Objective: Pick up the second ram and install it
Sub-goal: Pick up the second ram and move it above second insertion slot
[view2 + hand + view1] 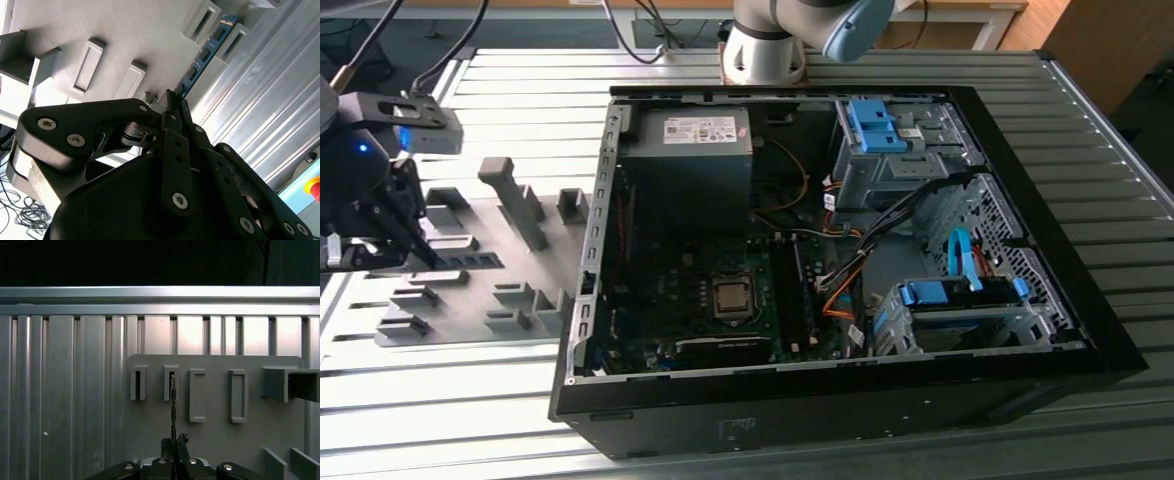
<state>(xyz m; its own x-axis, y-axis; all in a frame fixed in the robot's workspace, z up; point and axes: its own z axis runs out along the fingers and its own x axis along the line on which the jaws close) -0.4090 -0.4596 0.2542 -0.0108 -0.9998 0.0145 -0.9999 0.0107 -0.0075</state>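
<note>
Plainly, at the exterior view's left the gripper (394, 250) hangs over a grey fixture plate (460, 322) studded with raised holders, and the plate lies on a slatted metal table (440, 410). In the second wrist view we see its fingers (173, 120) drawn narrow and pinched on one end of the second ram (202, 57). The ram is a blue-green stick with a row of dark chips, and it runs away from the fingertips along the plate. In the first wrist view the stick shows edge-on as a thin line, and its far end meets 1 slotted holder (171, 382). We cannot tell whether that end sits inside the holder or just above it.

Further toward the exterior view's right stands the open computer case (854, 405), well apart from the gripper. Inside it we see the motherboard (680, 290), then the long black slots (790, 290), then 2 blue drive brackets (961, 293).
</note>
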